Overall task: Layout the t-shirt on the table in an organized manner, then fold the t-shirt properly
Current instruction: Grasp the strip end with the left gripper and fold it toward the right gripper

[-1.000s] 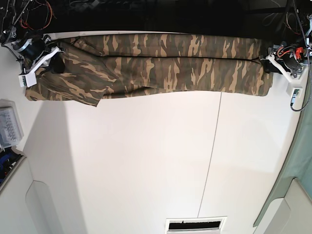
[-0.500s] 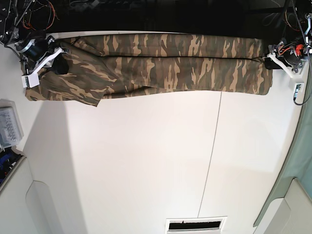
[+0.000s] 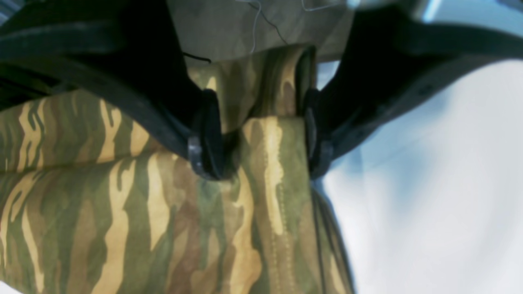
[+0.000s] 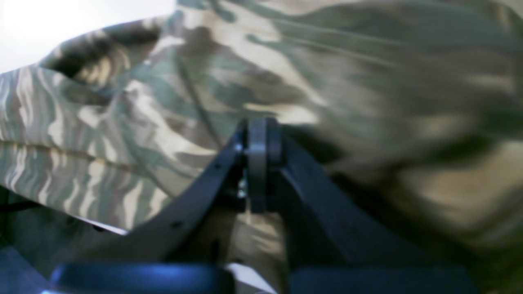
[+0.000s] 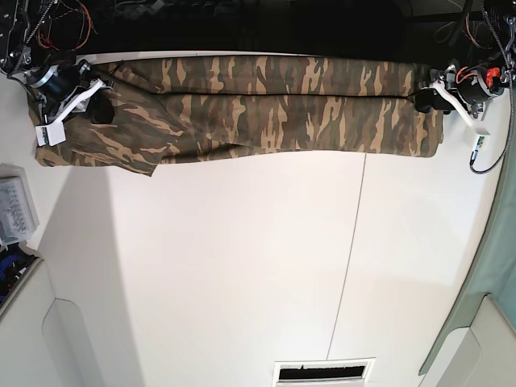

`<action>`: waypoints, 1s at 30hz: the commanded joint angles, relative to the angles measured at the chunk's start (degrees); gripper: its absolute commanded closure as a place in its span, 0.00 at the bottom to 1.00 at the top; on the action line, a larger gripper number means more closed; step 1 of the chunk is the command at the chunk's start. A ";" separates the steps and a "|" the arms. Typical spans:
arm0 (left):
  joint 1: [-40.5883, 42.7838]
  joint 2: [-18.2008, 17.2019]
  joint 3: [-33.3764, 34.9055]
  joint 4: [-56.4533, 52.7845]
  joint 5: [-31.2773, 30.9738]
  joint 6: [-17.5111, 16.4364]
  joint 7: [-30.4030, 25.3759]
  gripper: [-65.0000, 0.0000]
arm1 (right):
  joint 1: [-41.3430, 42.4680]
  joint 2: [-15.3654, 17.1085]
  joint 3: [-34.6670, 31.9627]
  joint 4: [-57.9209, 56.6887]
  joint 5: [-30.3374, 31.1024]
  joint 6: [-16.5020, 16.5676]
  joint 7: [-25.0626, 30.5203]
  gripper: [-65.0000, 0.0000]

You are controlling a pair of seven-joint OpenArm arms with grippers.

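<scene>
The camouflage t-shirt [image 5: 266,105] lies stretched in a long band along the far edge of the white table [image 5: 242,266]. At the band's right end my left gripper [image 5: 427,98] stands open. In the left wrist view its fingers [image 3: 206,134] straddle a folded, stitched hem of the t-shirt [image 3: 122,212], with the table [image 3: 429,183] to the right. At the band's left end my right gripper [image 5: 95,109] sits on the sleeve area. In the right wrist view the right gripper [image 4: 261,130] has its pads pressed together against the t-shirt [image 4: 143,102].
A thin dark seam [image 5: 351,250] runs across the table. A clear plastic box [image 5: 14,208] sits at the left edge. A slotted vent [image 5: 324,372] is at the near edge. Green fabric [image 5: 492,266] hangs on the right. Cables and dark space lie behind the shirt.
The whole shirt has slid a little left. The left gripper has moved inward over the shirt's right end.
</scene>
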 commanded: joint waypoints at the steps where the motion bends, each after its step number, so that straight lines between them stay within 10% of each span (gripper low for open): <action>1: -0.13 -0.63 -0.17 0.48 -0.66 -0.66 -0.20 0.51 | 0.46 0.79 0.31 0.70 1.14 0.48 0.92 1.00; 8: -0.11 1.57 0.28 0.48 -0.92 -2.01 -2.47 1.00 | 0.44 0.76 0.31 0.70 1.73 0.46 0.90 1.00; 20: -1.18 -3.80 -2.86 4.96 3.17 2.82 -7.04 1.00 | 0.46 0.76 0.31 0.70 2.99 0.46 0.92 1.00; 30: 3.61 -4.57 5.84 31.50 2.54 2.23 -4.74 1.00 | 0.59 0.76 0.31 0.70 3.15 0.48 0.92 1.00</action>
